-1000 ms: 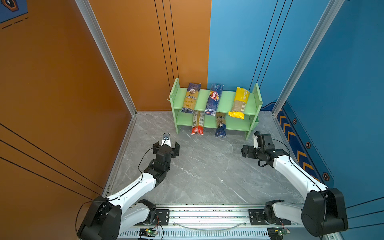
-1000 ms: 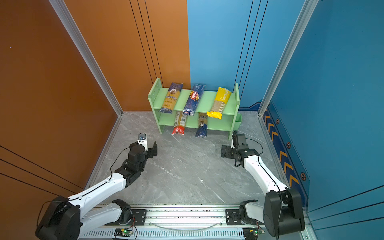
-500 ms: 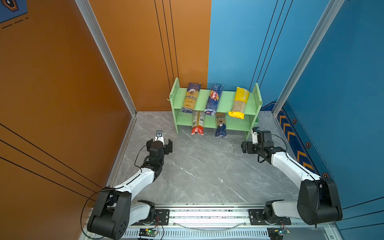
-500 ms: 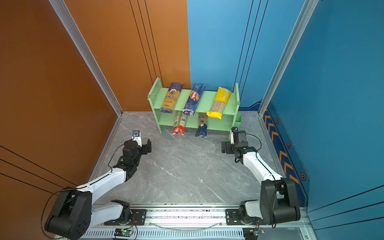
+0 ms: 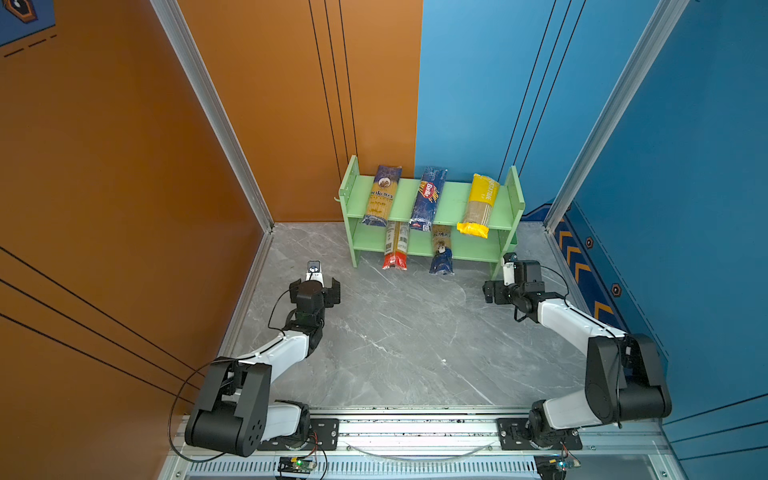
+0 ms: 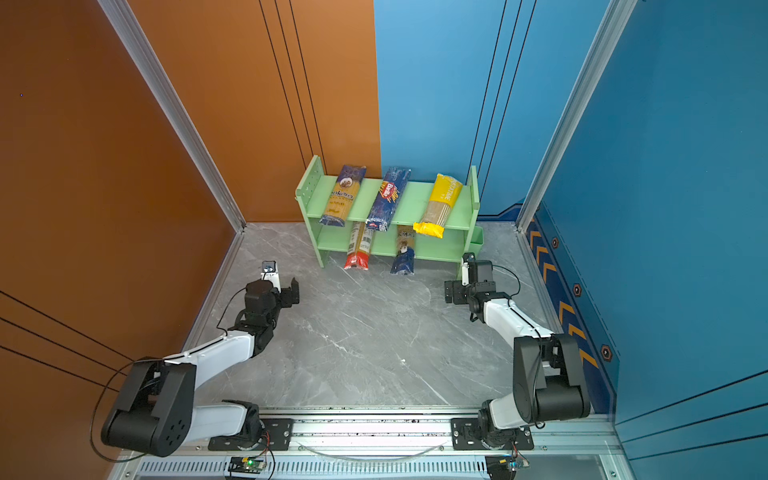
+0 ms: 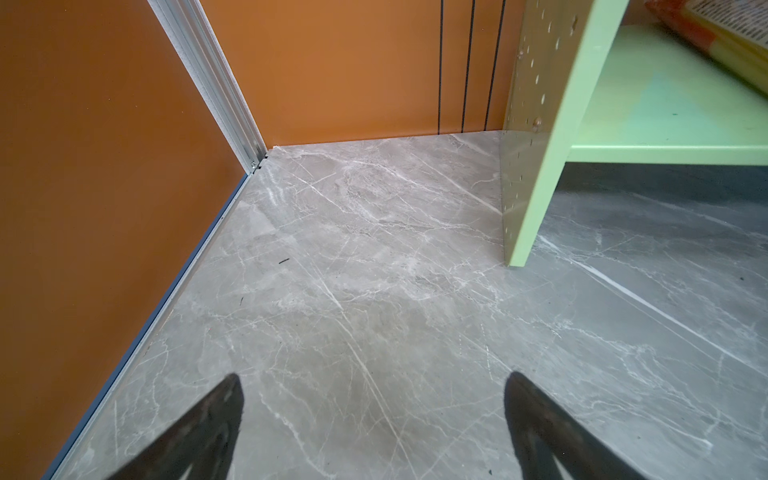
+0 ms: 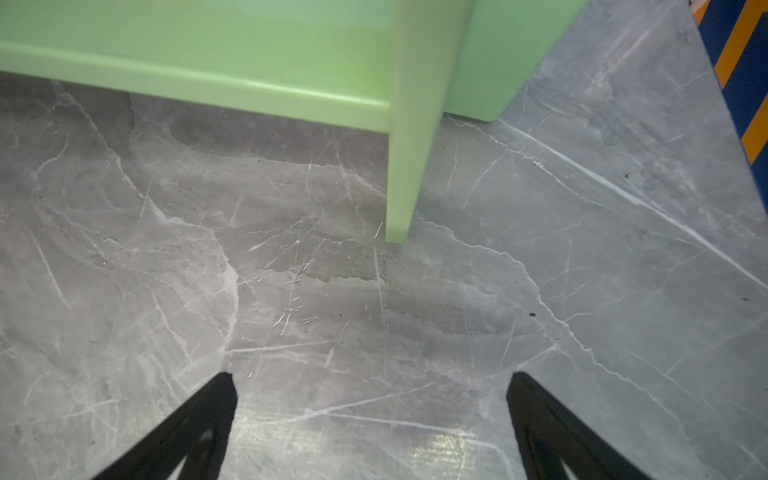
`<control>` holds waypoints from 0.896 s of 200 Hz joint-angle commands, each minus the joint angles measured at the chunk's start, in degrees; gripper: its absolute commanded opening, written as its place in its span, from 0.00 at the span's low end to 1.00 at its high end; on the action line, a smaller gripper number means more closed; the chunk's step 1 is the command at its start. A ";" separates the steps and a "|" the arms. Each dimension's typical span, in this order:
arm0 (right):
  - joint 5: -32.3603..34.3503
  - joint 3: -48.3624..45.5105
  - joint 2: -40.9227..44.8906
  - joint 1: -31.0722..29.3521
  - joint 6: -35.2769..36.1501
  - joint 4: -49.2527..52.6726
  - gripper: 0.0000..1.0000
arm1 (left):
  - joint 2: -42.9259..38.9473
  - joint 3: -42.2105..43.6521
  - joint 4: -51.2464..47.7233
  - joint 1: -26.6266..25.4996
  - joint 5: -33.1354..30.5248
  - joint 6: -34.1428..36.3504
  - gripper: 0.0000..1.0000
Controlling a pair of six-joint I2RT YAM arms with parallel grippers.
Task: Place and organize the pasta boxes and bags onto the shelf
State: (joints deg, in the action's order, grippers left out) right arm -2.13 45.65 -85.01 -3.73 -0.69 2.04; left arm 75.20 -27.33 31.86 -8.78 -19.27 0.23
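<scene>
Jaws wide apart and empty on both my left gripper [image 5: 316,286] and my right gripper [image 5: 512,286]. In both top views the right has moved a little toward the shelf [image 5: 453,203] over the last second, the left sliding toward the orange wall, while no pack has shifted. I judge the placing done, with only tidying left.

Ahead of me, the upper tier holds the Ankara pack [image 5: 380,195], the Barilla pack [image 5: 428,197] and the yellow Pastatime pack [image 5: 478,203], spaced apart. The lower tier holds the red-ended clear pack [image 5: 395,245] and a second dark-blue pack [image 5: 441,253], both poking out over the front edge toward me.

In the left wrist view my fingertips [image 7: 230,386] frame bare marble floor [image 7: 374,249]. The holed side panel [image 7: 523,166] stands ahead, and beyond it lies what is probably the red-ended pack.

In the right wrist view only floor lies between my fingers [image 8: 519,382], and the shelf's other leg [image 8: 405,166] is just ahead.
</scene>
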 commanded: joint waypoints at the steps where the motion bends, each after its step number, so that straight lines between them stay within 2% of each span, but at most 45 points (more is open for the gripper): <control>1: -1.36 -0.96 -1.50 0.98 1.13 -3.46 1.00 | -1.54 0.81 -1.00 0.56 -0.48 -0.07 0.98; 33: -1.43 -2.91 -1.82 1.58 2.15 -8.00 1.00 | 0.45 1.37 -0.54 1.19 -0.13 -0.10 0.98; 87: -2.53 -7.64 -2.79 2.32 2.08 -19.32 1.00 | 4.98 2.88 5.68 1.21 -0.05 0.21 0.98; 155: -2.89 -14.14 -2.03 3.01 0.69 -34.32 1.00 | 6.62 2.79 8.67 1.26 -0.17 2.65 0.98; 179: -3.48 -16.69 -1.54 3.64 0.01 -38.45 1.00 | 8.91 5.58 16.45 1.21 0.98 3.80 0.98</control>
State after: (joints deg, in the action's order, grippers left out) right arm -4.40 31.31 -87.29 -1.04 0.14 -29.17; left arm 82.02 -24.49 41.21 -7.92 -19.27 2.00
